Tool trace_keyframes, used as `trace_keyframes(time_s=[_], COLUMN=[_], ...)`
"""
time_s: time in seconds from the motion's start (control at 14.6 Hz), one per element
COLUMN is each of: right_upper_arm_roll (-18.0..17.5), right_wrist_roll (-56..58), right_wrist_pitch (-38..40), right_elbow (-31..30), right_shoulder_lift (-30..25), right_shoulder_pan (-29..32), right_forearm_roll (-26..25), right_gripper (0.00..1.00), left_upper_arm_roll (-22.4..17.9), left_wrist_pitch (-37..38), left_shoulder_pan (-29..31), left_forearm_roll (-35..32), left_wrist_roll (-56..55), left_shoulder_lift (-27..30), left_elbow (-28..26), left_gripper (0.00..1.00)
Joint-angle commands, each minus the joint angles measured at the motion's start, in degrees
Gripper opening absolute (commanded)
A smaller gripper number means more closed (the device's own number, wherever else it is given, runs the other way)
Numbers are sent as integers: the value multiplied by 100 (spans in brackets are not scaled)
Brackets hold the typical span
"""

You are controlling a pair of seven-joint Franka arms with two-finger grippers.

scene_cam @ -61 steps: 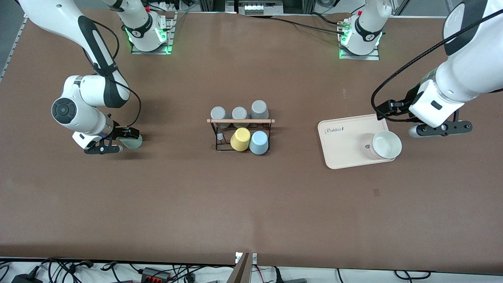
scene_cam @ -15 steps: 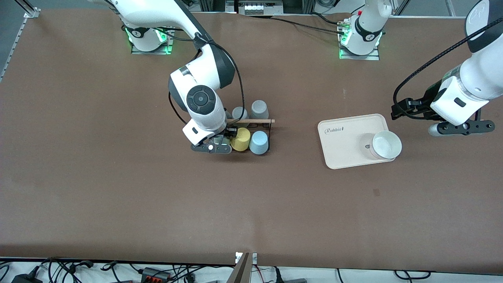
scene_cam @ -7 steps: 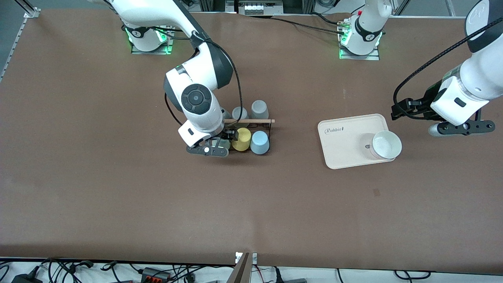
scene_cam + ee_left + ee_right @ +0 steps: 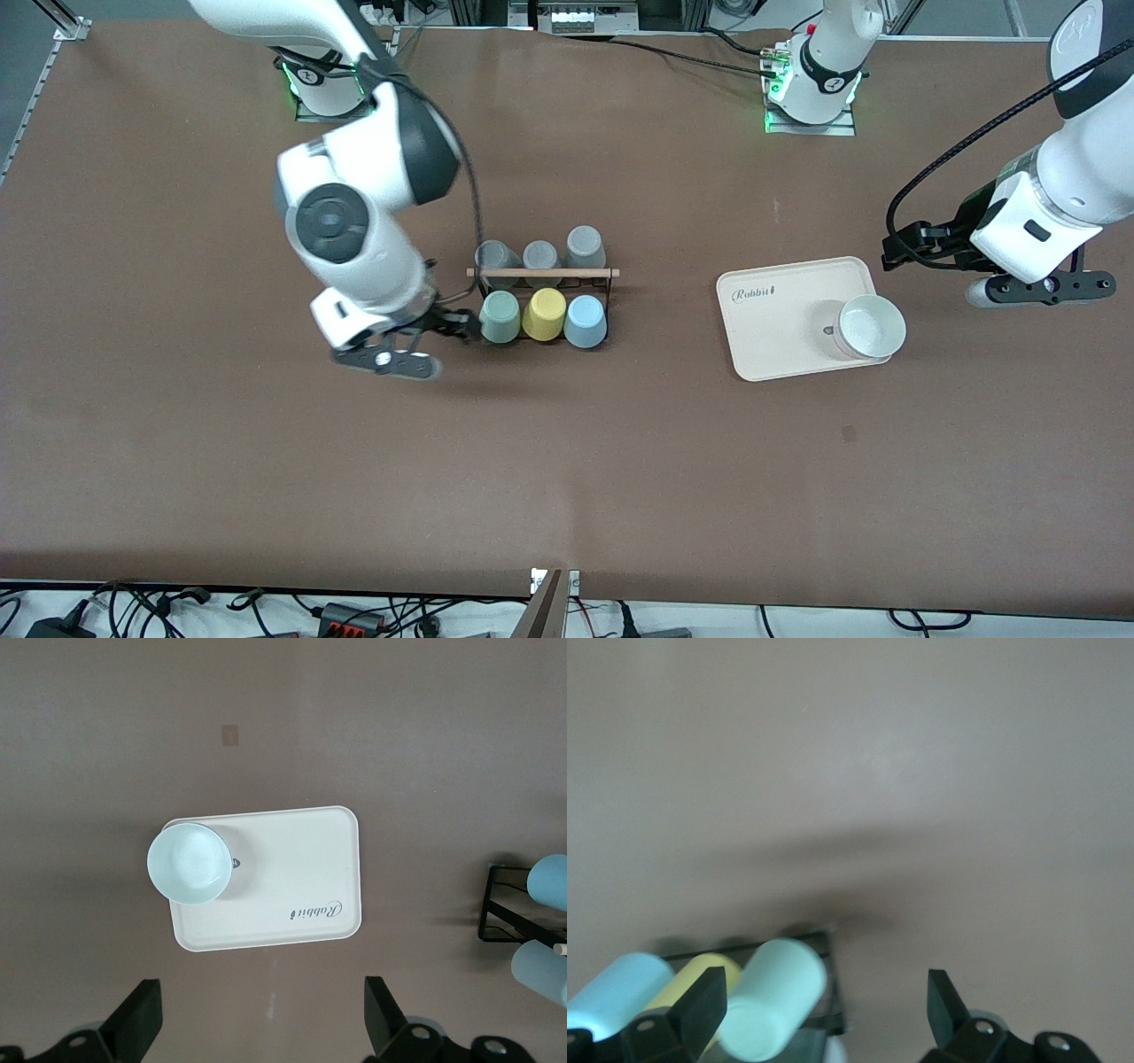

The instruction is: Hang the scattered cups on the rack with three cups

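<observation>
The black wire rack (image 4: 542, 273) with a wooden rod stands mid-table. Its nearer row holds the mint green cup (image 4: 500, 316) at the right arm's end, a yellow cup (image 4: 543, 313) and the light blue cup (image 4: 585, 321). Three grey cups (image 4: 540, 255) sit in its farther row. My right gripper (image 4: 390, 361) is open and empty, beside the rack toward the right arm's end, apart from the mint cup (image 4: 775, 997). In the right wrist view the right gripper (image 4: 824, 1010) shows spread fingers. My left gripper (image 4: 1036, 288) is open and empty, waiting beside the tray, and also shows in the left wrist view (image 4: 261, 1028).
A cream tray (image 4: 780, 328) lies toward the left arm's end with a white bowl (image 4: 873, 325) on its corner. Both show in the left wrist view, the tray (image 4: 292, 868) and the bowl (image 4: 188, 863). Cables run along the table's near edge.
My right gripper has let go of the mint cup on the rack's nearer row and drawn away toward the right arm's end. The left arm has moved slightly away from the tray.
</observation>
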State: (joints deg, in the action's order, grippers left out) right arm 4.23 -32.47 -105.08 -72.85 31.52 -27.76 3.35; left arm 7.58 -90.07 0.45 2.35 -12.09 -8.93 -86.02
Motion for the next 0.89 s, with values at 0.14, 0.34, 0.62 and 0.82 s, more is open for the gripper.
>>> trace_keyframes(time_s=[0.14,0.34,0.62,0.82], right_upper_arm_roll=[-62,-71,-89,-80], right_wrist_roll=[637,934,1874,2963], right_wrist_pitch=[646,830,919,1042], right_elbow=[7,7,-142,-151], right_shoulder_lift=[-452,-725,-1199,-1437], right_shoulder_pan=[779,1298,2009,2371], right_forearm_roll=[-19,-1,25,-45], right_gripper=[100,100,100,100], left_upper_arm_roll=[-2,-2,-2,-2], left_wrist_pitch=[-28,-28,-28,-37], left_shoulder_pan=[-10,-10,-19,-19], left_forearm_roll=[46,46,46,46], left_wrist_roll=[102,102,102,102], left_shoulder_lift=[67,67,67,67], left_elbow=[-29,-29,-29,-29], left_gripper=[100,100,100,100])
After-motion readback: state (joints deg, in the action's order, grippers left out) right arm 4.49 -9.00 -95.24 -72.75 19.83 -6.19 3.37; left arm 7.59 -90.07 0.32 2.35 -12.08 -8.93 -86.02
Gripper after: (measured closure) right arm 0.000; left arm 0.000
